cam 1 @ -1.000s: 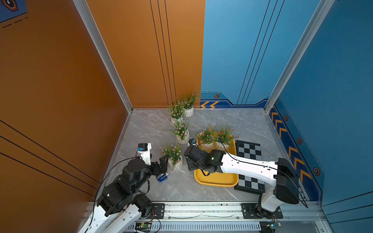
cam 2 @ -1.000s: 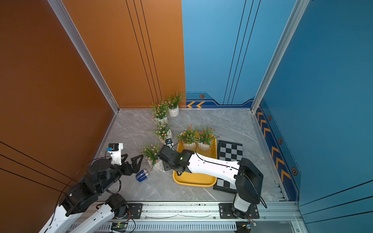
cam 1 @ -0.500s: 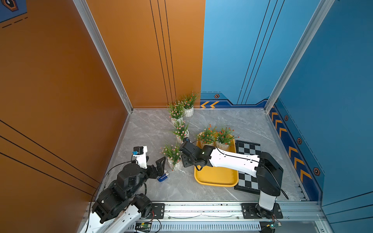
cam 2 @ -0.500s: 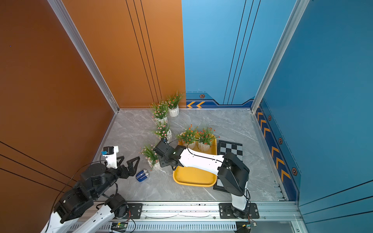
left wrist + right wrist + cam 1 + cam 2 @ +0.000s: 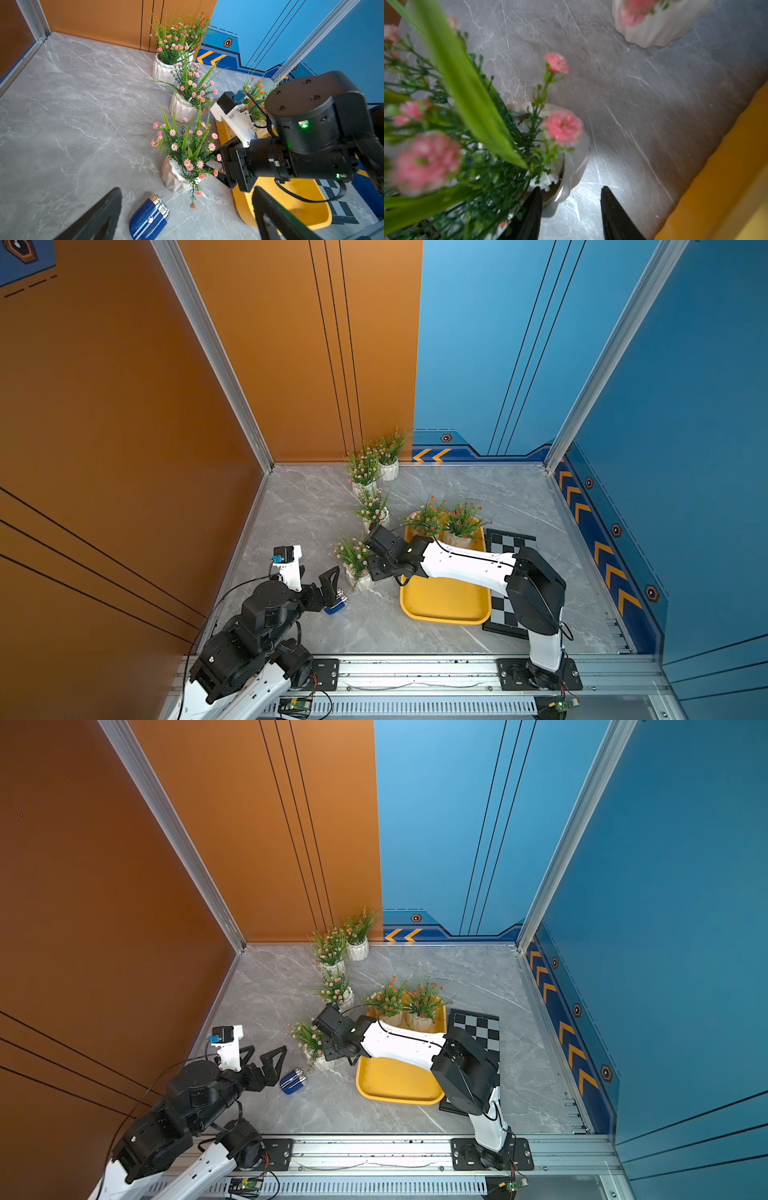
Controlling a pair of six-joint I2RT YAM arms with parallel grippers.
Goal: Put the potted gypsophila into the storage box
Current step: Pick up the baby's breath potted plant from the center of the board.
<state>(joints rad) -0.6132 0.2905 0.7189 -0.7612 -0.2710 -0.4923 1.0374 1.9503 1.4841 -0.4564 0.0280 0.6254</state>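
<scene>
Toppled blue cup (image 5: 148, 217); black-and-white chequered board (image 5: 512, 542)

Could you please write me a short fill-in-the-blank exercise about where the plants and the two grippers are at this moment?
1. The number of potted plants standing in the storage box is ___.
2. The right gripper has its jaws astride the rim of a pot whose flowers are ___.
3. The left gripper, beside the blue cylinder, holds nothing and its jaws stand ___.

Missing words: two; pink; open.
</scene>
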